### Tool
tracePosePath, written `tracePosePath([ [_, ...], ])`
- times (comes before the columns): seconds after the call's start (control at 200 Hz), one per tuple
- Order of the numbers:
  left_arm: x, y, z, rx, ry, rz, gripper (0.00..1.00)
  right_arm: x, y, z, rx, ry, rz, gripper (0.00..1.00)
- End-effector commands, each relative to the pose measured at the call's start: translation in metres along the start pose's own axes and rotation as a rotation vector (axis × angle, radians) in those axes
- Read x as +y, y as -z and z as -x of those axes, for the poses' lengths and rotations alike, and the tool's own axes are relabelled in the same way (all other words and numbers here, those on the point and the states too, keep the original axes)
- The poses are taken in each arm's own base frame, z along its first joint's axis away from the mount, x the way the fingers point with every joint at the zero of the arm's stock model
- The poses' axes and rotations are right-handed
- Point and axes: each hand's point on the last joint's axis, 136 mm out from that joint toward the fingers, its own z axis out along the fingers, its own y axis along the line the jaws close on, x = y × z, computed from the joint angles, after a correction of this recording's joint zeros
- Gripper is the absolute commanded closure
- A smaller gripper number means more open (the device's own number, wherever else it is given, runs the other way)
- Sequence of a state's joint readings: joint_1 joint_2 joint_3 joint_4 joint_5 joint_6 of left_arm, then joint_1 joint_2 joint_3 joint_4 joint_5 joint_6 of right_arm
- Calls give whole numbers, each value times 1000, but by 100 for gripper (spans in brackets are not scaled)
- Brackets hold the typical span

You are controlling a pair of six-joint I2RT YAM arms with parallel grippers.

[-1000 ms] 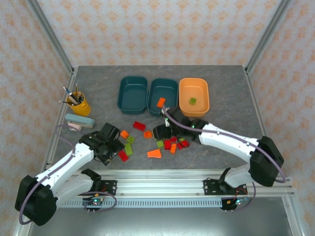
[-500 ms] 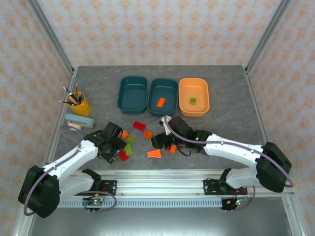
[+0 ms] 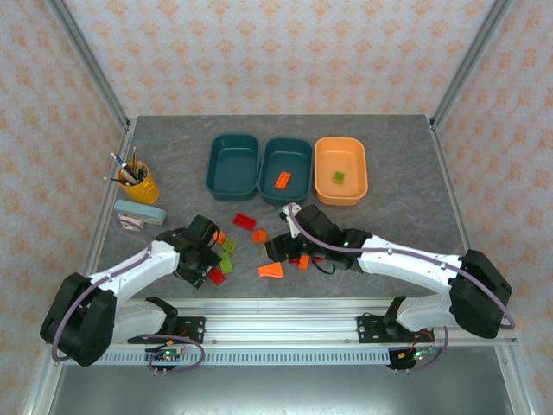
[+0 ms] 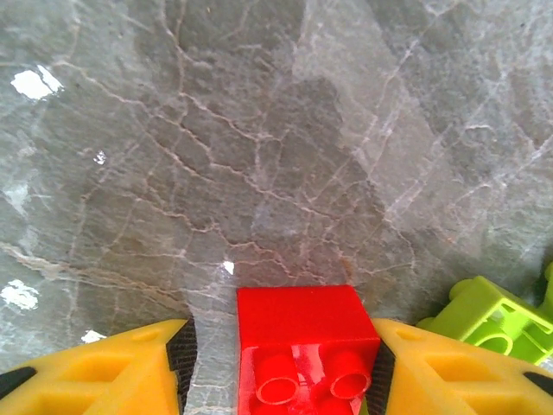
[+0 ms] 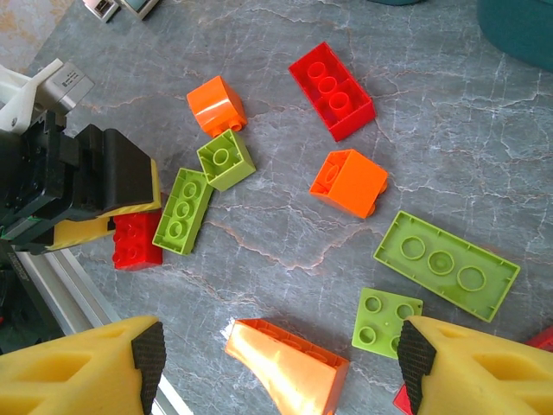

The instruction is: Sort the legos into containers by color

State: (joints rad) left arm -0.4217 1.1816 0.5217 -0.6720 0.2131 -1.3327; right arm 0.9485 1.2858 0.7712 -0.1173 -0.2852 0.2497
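A red lego [image 4: 302, 350] lies on the table between the fingers of my left gripper [image 4: 281, 372]. The right pad touches it, while a gap remains at the left pad, so the gripper is open. From above, this gripper [image 3: 210, 270] is at the pile's left edge. My right gripper [image 5: 276, 354] hangs open over the orange wedge [image 5: 289, 363], with a green square lego [image 5: 386, 322] by its right finger. Loose red [image 5: 332, 90], orange [image 5: 349, 182] and green [image 5: 182, 211] legos lie around. The middle teal container [image 3: 263, 164] holds an orange lego [image 3: 282, 180]. The orange container [image 3: 320, 169] holds a green one [image 3: 340, 178].
The left teal container [image 3: 212, 164] stands beside the others at the back. A yellow cup of pens [image 3: 138, 183] and a flat teal-and-pink object [image 3: 138, 213] sit at the left. The metal rail [image 3: 276, 311] runs along the near table edge.
My left gripper has slid right onto the red lego and its jaws have narrowed. My right gripper has shifted only slightly over the pile.
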Motion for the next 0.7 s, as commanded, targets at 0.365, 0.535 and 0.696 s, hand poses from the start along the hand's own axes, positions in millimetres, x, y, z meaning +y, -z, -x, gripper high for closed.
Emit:
tracePosePath([
  [0.365, -11, 33, 19, -139, -88, 6, 63, 4, 22, 48, -142, -25, -53, 27],
  [0.535, -46, 101, 44, -271, -199, -75, 63, -3, 59, 101, -318, -121, -67, 27],
  [0.696, -108, 134, 65, -301, -344, -100, 63, -15, 86, 150, -470, -220, -64, 27],
])
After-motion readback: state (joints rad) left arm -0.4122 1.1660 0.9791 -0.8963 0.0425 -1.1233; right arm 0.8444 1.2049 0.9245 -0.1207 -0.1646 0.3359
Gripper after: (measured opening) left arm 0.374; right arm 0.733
